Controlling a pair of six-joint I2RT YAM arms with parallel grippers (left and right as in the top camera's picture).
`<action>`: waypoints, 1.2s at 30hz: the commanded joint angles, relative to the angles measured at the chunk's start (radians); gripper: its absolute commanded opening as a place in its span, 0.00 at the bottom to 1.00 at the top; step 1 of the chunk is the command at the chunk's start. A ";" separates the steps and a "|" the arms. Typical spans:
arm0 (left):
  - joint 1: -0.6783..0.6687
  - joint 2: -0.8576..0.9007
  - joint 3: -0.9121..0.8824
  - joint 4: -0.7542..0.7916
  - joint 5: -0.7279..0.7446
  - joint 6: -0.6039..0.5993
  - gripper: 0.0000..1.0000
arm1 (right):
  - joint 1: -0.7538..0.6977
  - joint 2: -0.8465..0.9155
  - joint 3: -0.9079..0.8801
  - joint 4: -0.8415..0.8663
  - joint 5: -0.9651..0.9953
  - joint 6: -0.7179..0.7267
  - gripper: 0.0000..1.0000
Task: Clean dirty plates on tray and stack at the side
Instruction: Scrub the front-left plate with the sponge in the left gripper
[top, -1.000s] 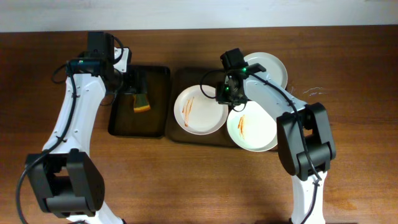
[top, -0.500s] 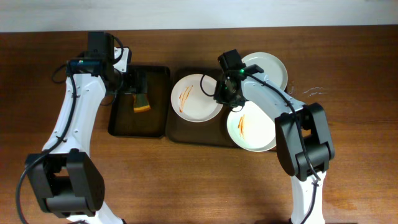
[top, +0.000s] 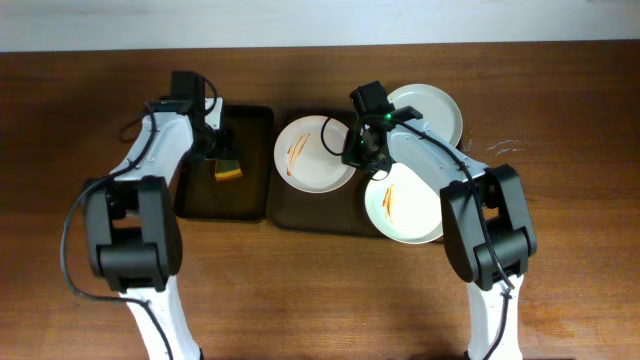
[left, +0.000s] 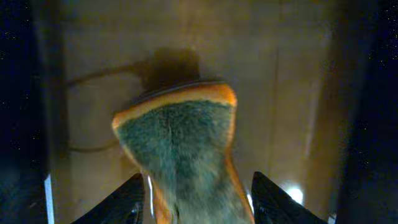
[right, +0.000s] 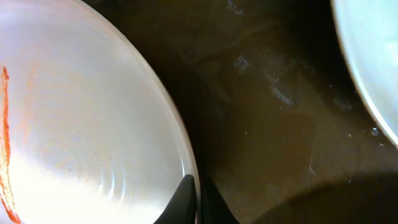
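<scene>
A white plate (top: 310, 155) streaked with orange sauce lies partly on the dark right tray (top: 300, 215). My right gripper (top: 350, 152) is shut on its right rim, and the wrist view shows the fingers (right: 198, 183) pinching the plate edge (right: 81, 124). A second sauce-stained plate (top: 405, 205) lies at the tray's right end. My left gripper (top: 222, 145) is over the left tray (top: 195, 195), closing on a green-and-orange sponge (top: 228, 170). In the left wrist view the sponge (left: 180, 137) sticks out between the fingers (left: 205, 186).
A clean white plate (top: 435, 108) lies on the table at the back right, beside the right tray. The two dark trays stand side by side on the brown table. Another plate's rim (right: 373, 56) shows at the right wrist view's top right.
My right gripper has dragged the dirty plate left and toward the back of the tray. My left arm's elbow has shifted while the sponge stays over the left tray.
</scene>
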 joint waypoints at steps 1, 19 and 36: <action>-0.013 0.043 0.012 0.005 0.004 0.001 0.42 | 0.012 0.026 -0.006 0.006 -0.006 0.008 0.04; -0.275 0.113 0.226 0.046 0.109 0.134 0.00 | 0.012 0.026 -0.006 0.014 -0.029 0.008 0.05; -0.291 0.219 0.225 0.060 0.192 0.123 0.00 | 0.012 0.026 -0.006 0.025 -0.052 0.008 0.06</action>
